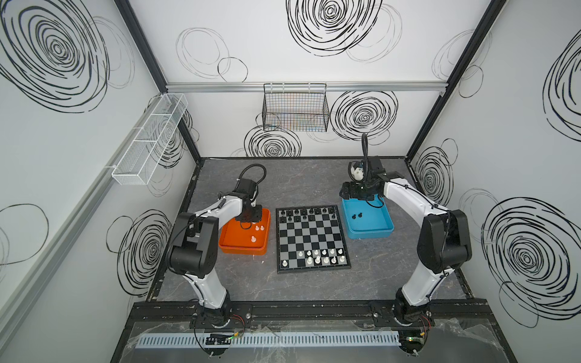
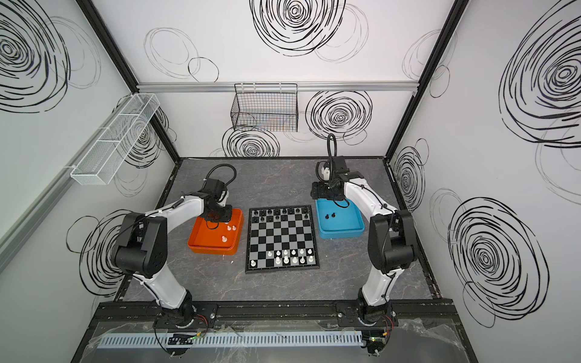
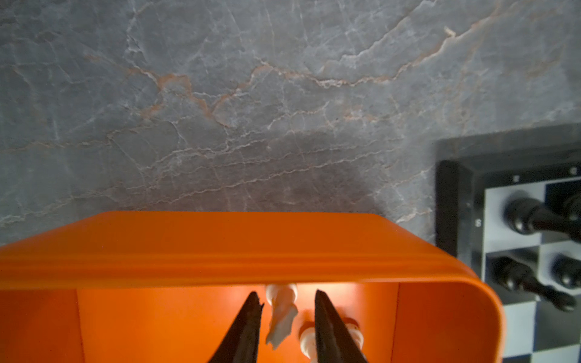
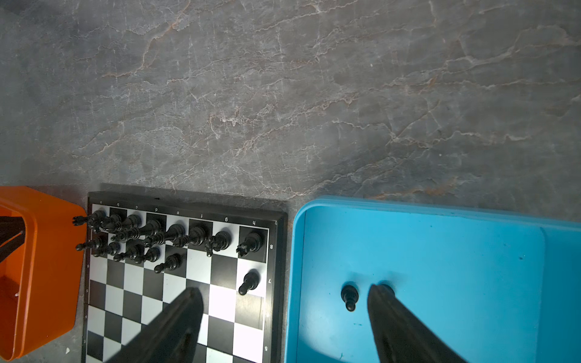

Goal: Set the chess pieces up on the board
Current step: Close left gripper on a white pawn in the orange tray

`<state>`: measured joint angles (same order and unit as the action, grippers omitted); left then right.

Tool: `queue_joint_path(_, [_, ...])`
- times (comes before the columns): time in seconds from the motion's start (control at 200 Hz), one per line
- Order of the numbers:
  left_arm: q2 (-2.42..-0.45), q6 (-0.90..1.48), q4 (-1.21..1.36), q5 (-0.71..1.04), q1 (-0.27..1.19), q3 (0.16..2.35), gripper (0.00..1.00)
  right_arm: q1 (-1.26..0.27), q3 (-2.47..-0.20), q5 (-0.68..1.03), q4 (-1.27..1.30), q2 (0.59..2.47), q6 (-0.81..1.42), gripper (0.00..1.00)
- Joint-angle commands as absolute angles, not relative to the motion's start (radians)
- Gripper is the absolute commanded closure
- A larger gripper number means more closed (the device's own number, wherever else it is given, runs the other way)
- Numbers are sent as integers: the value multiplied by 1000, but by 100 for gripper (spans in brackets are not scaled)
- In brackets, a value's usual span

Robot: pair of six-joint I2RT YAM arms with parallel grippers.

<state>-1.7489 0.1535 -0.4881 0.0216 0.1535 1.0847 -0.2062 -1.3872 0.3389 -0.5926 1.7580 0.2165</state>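
Observation:
The board lies mid-table, with black chess pieces along its far rows and white ones along its near rows. My left gripper reaches down into the orange tray. Its jaws are open, straddling a standing white piece with a gap on each side. A second white piece stands partly behind one finger. My right gripper hangs wide open and empty over the blue tray's far left corner. A black pawn stands in that tray.
More white pieces stand loose in the orange tray, left of the board. A second black pawn stands in the blue tray, right of the board. A black wire basket and a white mesh shelf hang on the walls.

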Motion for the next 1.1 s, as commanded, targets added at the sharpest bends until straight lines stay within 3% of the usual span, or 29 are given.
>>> queue_joint_path(0.0, [-1766,153,-458,29,163,1077,69,-201,-1380,344,-581,1773,202,14])
queue_joint_path(0.365, [-1773,161,-464,28,166,1081,85,-201,-1377,342,-581,1776,203,14])
queue_joint_path(1.091, [-1773,186,-527,-20,167,1071,79,-201,-1368,354,-578,1775,202,13])
